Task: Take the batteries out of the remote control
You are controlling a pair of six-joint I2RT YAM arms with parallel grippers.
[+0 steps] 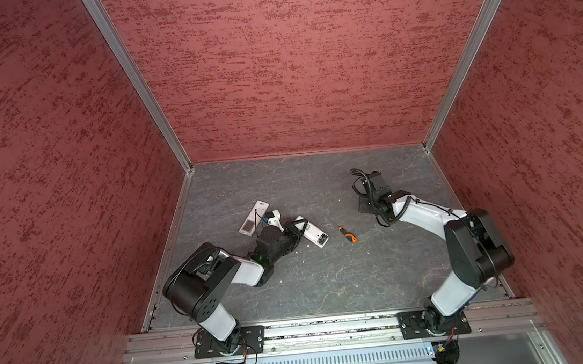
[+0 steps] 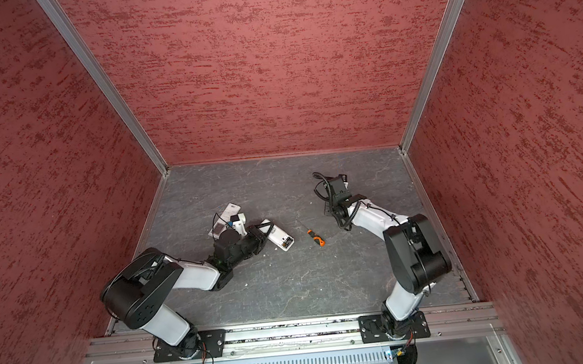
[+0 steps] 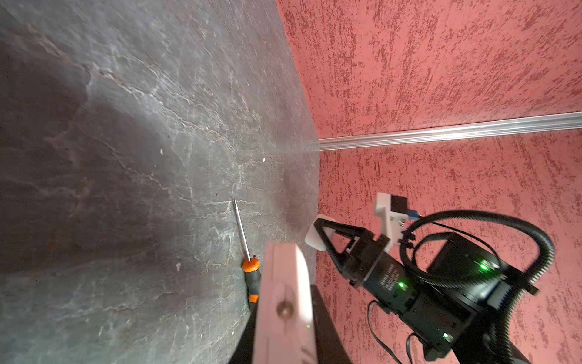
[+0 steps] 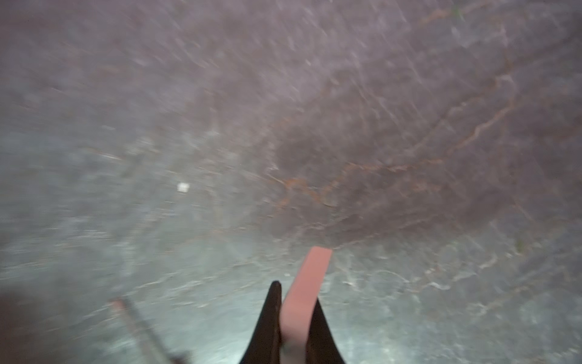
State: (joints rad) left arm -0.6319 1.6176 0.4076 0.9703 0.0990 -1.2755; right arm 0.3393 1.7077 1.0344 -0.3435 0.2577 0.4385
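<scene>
Red textured walls enclose a grey slate worktop (image 1: 329, 285). Left of its middle lies the remote control (image 1: 315, 238), with small dark, coppery batteries (image 1: 322, 238) showing in its open compartment. At its far end sits the left pincer (image 1: 298, 230), closed on the remote. Toward the back right corner the right pincer (image 3: 316, 236) hovers, closed on a small, light-coloured cover piece. 1 screwdriver (image 1: 347, 234) lies between them.

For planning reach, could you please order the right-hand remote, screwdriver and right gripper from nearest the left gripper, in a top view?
From the left gripper:
1. Right-hand remote, at its tips.
2. Screwdriver, to its right.
3. Right gripper, farther right and back.
</scene>
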